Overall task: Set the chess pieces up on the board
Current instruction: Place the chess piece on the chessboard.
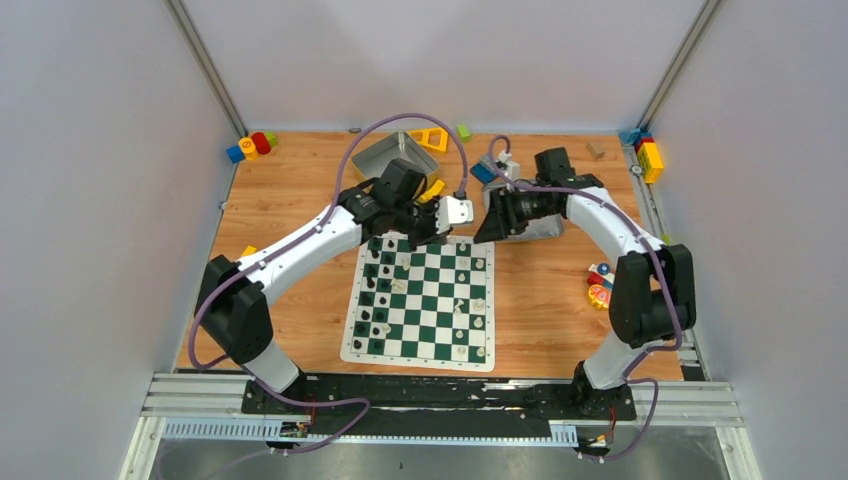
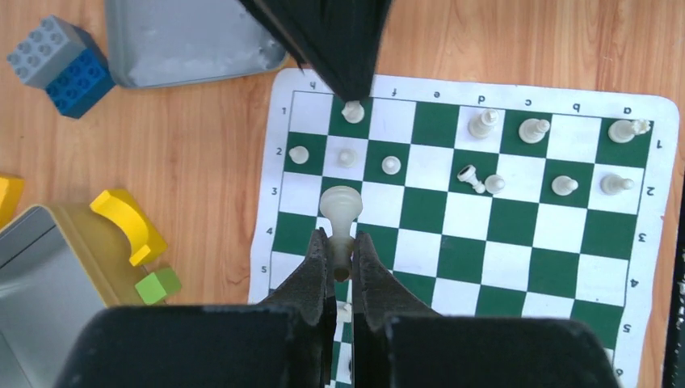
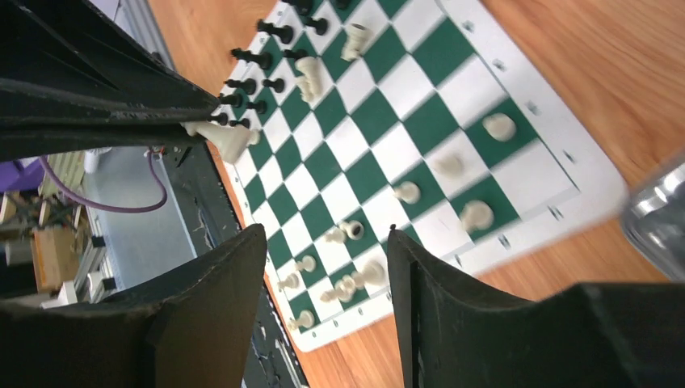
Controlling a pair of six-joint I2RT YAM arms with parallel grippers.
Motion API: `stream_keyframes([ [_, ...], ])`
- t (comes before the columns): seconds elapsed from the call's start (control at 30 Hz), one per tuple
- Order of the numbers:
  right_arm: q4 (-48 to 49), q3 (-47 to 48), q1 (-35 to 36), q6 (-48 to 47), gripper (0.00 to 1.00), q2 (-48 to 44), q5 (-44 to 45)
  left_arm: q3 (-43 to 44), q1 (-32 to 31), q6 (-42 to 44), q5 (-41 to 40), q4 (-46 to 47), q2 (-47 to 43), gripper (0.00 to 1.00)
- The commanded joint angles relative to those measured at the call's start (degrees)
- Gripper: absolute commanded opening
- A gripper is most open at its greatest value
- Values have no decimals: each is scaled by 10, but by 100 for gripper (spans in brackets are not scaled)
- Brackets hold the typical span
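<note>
Chessman (image 2: 340, 206) pinched in my left tool (image 2: 339, 240)
Light, slick plastic (seemingly held by its narrow stem); my right tool (image 3: 323, 234) gapes, empty.

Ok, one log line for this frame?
left gripper: shut on cream piece | right gripper: open, empty | board: partly set

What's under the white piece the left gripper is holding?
The green-and-white board lies below the cream piece clamped in the left gripper; the piece covers the spot directly beneath.
</note>
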Motion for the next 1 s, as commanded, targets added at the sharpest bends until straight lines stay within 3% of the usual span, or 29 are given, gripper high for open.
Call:
stream_keyframes([
  [0.0,5,-43,-87,-21,58,-80,-16,68,-30,25,-20,-112,45,0],
  [0.2,11,-90,-175,-21,58,-146,-5,172,-75,17,-58,-217,160,2],
  [0.6,38,-132,-264,-8,57,-221,67,388,-143,-25,-96,-346,349,5],
  [0.97,37,-136,-289,-10,57,-218,68,468,-163,-41,-120,-386,440,9],
])
